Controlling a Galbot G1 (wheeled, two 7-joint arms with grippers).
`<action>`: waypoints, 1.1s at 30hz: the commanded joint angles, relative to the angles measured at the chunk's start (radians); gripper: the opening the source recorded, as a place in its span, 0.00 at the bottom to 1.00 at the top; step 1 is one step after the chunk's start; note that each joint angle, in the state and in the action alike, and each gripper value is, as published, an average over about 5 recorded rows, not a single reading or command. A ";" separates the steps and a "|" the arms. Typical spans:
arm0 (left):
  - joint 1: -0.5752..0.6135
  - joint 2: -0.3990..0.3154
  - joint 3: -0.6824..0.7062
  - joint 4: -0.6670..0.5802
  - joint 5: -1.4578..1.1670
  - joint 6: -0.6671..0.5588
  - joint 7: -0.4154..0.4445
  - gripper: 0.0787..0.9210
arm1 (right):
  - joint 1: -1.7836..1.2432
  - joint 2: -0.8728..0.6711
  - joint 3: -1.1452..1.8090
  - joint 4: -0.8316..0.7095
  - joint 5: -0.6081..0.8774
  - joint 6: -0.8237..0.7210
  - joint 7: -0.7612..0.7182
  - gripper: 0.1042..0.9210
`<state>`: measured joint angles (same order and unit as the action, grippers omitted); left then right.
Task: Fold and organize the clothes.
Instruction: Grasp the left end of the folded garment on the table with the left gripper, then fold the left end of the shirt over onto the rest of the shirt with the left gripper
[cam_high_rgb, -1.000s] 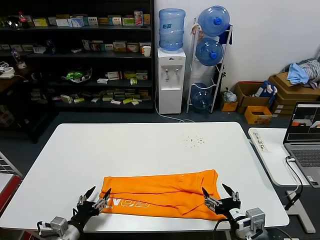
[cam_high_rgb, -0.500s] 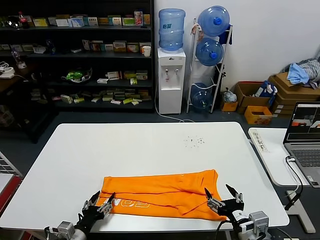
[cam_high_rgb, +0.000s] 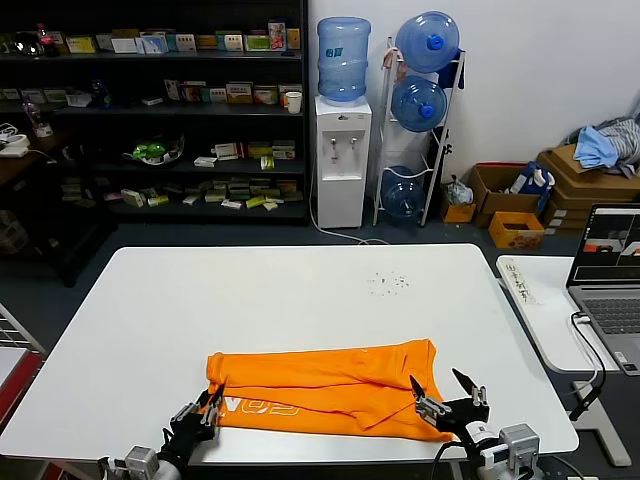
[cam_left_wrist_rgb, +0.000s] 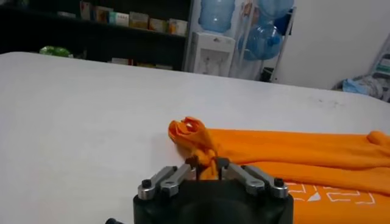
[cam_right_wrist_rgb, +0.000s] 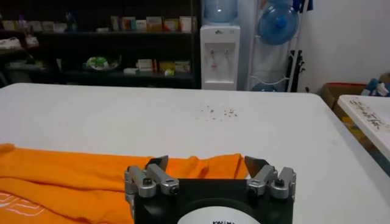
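Note:
The clothes are one orange T-shirt (cam_high_rgb: 330, 385), folded into a long band near the white table's front edge, with pale lettering (cam_high_rgb: 262, 407) facing up. My left gripper (cam_high_rgb: 205, 410) is at the shirt's left front corner. In the left wrist view that gripper (cam_left_wrist_rgb: 207, 163) is shut on a bunched pinch of the orange fabric (cam_left_wrist_rgb: 194, 135). My right gripper (cam_high_rgb: 447, 393) stands open at the shirt's right front corner. In the right wrist view, its fingertips (cam_right_wrist_rgb: 159, 162) straddle the orange hem (cam_right_wrist_rgb: 201, 165) without gripping it.
The white table (cam_high_rgb: 300, 290) has small dark crumbs (cam_high_rgb: 388, 282) on its far right part. A side table with an open laptop (cam_high_rgb: 610, 275) stands to the right. A water dispenser (cam_high_rgb: 342, 150), shelves and cardboard boxes (cam_high_rgb: 585, 170) with blue-grey cloth lie beyond.
My left gripper went from open to shut on the shirt's left corner, which now bunches upward. The right gripper stayed open and hardly moved.

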<state>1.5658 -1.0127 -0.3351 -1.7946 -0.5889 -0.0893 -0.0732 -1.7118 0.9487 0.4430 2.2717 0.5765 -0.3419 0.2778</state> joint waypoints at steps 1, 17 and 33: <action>0.002 -0.018 -0.004 -0.002 0.037 -0.029 -0.002 0.12 | -0.001 0.003 0.001 -0.017 -0.010 0.041 -0.021 0.88; 0.066 -0.015 -0.335 0.014 0.198 -0.081 0.016 0.05 | 0.059 0.046 -0.006 -0.181 -0.110 0.262 -0.087 0.88; 0.076 0.083 -0.643 0.200 0.357 -0.083 0.002 0.05 | 0.102 0.053 -0.024 -0.208 -0.116 0.257 -0.066 0.88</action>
<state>1.6236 -0.9624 -0.8026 -1.6666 -0.3238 -0.1758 -0.0526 -1.6211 0.9999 0.4203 2.0789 0.4680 -0.1039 0.2131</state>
